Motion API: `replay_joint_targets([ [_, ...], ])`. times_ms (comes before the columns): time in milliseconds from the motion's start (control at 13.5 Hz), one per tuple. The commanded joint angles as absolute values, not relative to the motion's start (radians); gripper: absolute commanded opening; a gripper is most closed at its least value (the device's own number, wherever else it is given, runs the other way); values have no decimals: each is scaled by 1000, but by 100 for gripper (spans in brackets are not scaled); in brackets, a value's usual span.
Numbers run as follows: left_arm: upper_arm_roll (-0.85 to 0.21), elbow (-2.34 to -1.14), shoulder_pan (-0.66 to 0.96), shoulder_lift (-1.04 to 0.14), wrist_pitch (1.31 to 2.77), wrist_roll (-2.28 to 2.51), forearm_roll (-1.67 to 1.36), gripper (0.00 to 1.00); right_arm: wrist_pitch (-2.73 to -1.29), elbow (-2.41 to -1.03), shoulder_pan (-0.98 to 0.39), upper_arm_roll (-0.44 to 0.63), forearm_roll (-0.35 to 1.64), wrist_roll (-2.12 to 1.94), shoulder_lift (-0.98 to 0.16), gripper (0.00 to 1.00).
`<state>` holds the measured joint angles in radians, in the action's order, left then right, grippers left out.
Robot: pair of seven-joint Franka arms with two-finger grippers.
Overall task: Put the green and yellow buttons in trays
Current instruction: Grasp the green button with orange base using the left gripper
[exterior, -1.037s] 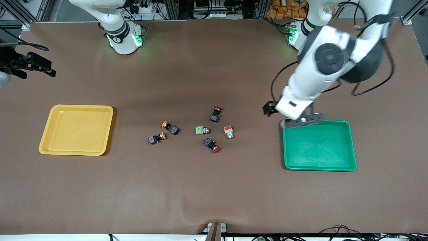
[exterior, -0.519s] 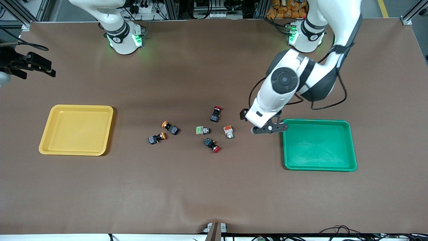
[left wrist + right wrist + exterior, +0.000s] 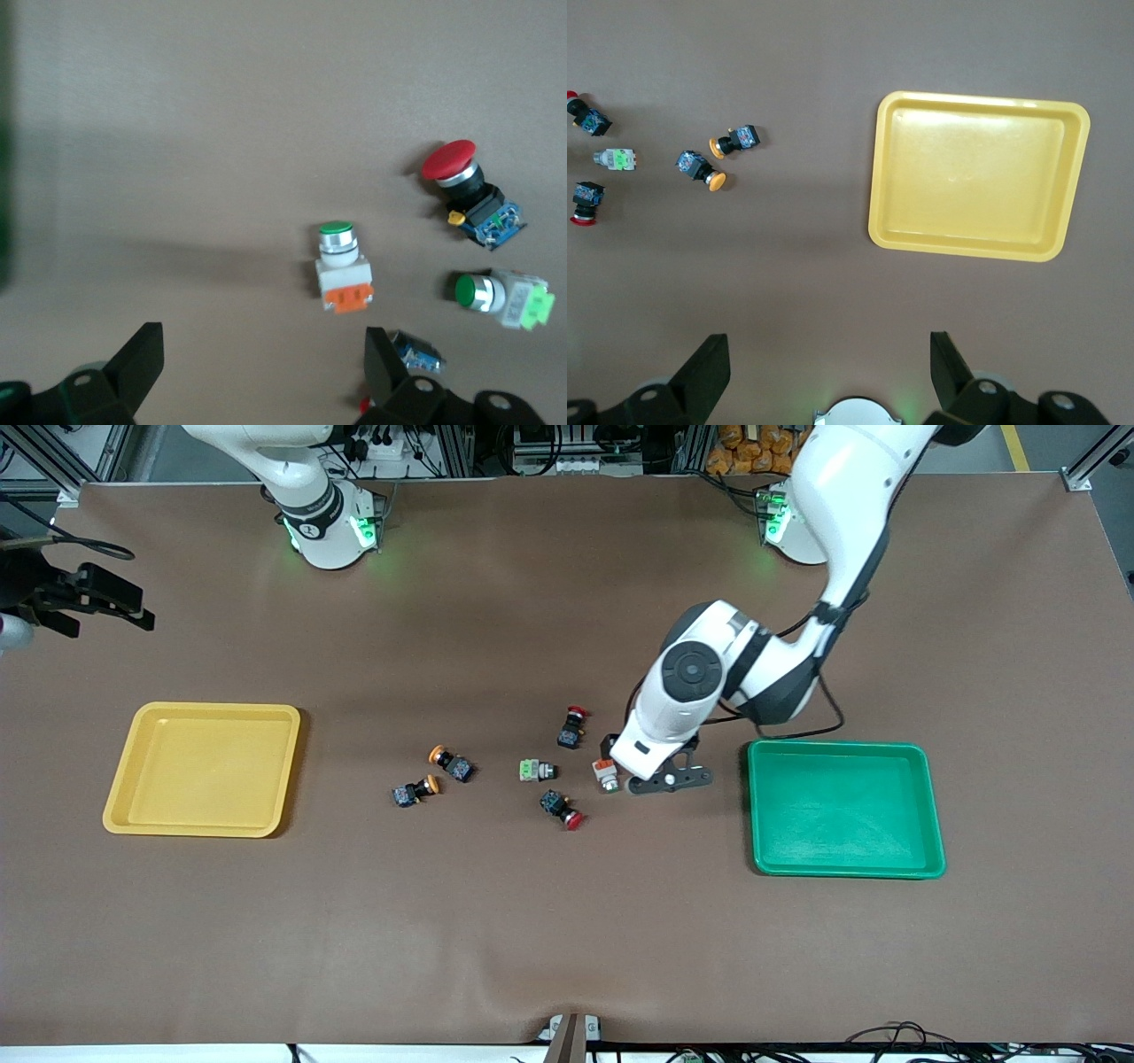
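Observation:
The white button with an orange base and green cap lies on the table; in the left wrist view it is just ahead of my open fingers. My left gripper is open and empty, low over the mat between this button and the green tray. A pale grey button with a light-green end lies close by. Two orange-capped buttons lie toward the yellow tray. My right gripper is open, empty and waits high up.
Two red-capped switches lie among the buttons, one farther from the front camera and one nearer. Both trays hold nothing. The brown mat has a straight front edge.
My left arm has swung from over the green tray's corner toward the buttons and come down beside the white and orange button. The right arm has barely moved.

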<state>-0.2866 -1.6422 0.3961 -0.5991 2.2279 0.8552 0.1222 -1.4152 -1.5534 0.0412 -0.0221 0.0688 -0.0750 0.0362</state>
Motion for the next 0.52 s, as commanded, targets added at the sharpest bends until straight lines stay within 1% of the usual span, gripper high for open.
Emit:
replay_joint_targets([
  [0,-281,-1621,431,-661,2295,957,182,100,-1422,-1496,9,-29,84,-77,-23,100],
  [148,-279,-1620,442,-696,2338,1009,199,100,-1443,-1485,-26,-29,83,-78,-80,100],
  [296,-278,-1618,454,-724,2385,1048,202,100,-1450,-1483,-52,-29,84,-77,-93,100],
  [444,-264,-1591,482,-755,2398,1058,201,100,-1477,-1479,-66,-29,84,-77,-171,100],
])
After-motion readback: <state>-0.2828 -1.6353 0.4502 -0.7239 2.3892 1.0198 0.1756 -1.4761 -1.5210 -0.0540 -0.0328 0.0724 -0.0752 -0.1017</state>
